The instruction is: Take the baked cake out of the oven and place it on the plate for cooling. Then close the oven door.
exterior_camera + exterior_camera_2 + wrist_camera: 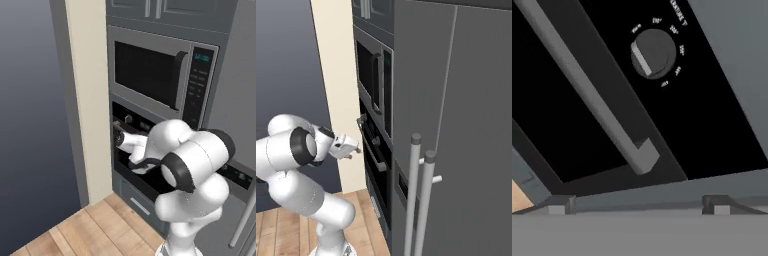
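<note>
Your end effector (354,150) spread wide at the bottom edge, empty, just short of the oven door (374,165), handle (587,90) crossing diagonally, knob (653,53) upper centre.

Black oven (712,125), silver bar handle (587,95), silver-framed microwave (150,75), beige wall panel (92,100)

text: none legible | oven knob (653,53): ring of small white markings, too blurred to read | microwave panel (199,82): teal display and buttons, unreadable
</note>
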